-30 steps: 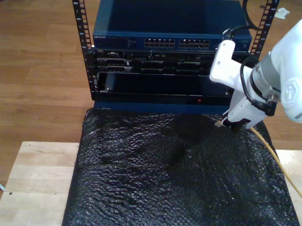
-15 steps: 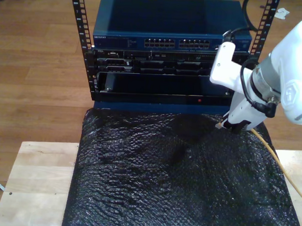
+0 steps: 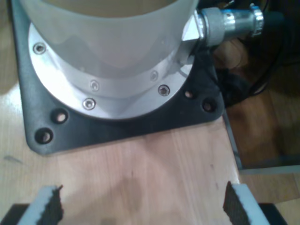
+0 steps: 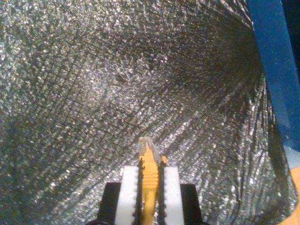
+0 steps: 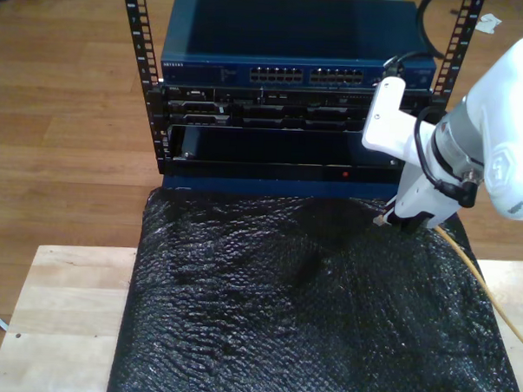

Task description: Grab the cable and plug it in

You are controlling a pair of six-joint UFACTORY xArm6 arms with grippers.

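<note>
Wood of the tabletop (image 5: pixel 65 318) shows at the lower left of the exterior view, and a black mat (image 5: pixel 300 310) covers the middle. Above it, at the frame's top centre, stands the rack (image 5: pixel 291 119) with a blue switch (image 5: pixel 293 74) whose row of ports faces forward. At the exterior view's right, my second gripper (image 5: pixel 397 221) hangs just above the mat's far edge, its jaws clamped on the cable (image 4: pixel 150 176), with the clear plug (image 4: pixel 145 143) poking out ahead of the pads. The yellow length trails off toward the lower right of that frame. My first gripper (image 3: pixel 140 206) has its jaws wide apart over bare wood beside an arm's base plate (image 3: pixel 117 126), holding nothing.

Grabbing looks done; plugging in remains. Next the plug needs lifting toward the ports and lining up squarely with one.
</note>
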